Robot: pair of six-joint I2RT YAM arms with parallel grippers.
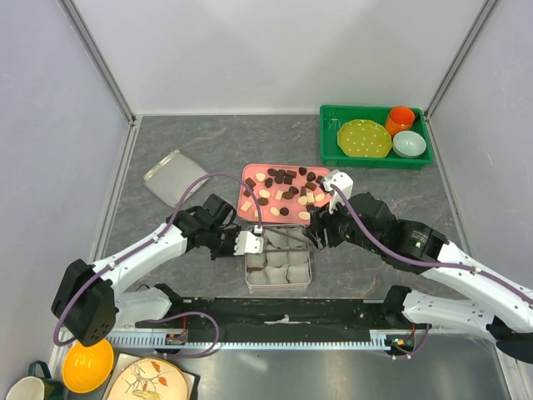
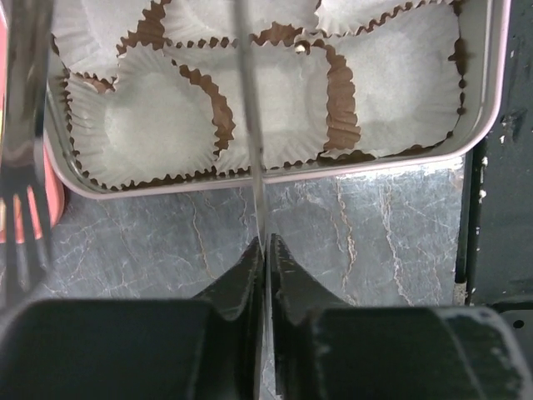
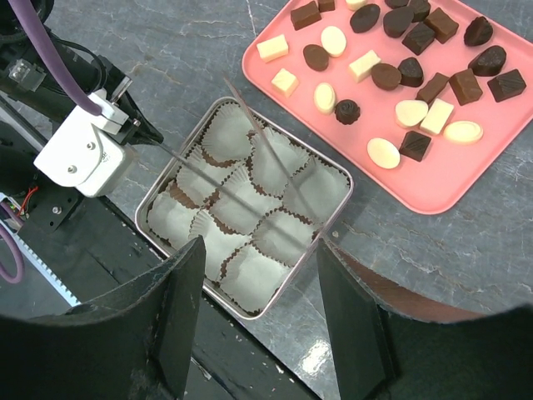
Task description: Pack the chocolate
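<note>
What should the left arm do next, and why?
Probably swing the left gripper, shut on the thin metal tool, over to the pink tray for a chocolate. The tool lies across the tin, whose paper cups all look empty, and every chocolate is on the tray.

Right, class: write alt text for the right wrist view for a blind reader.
A metal tin of empty white paper cups sits beside a pink tray of dark and cream chocolate; the right gripper, fingers open, frames the bottom.
</note>
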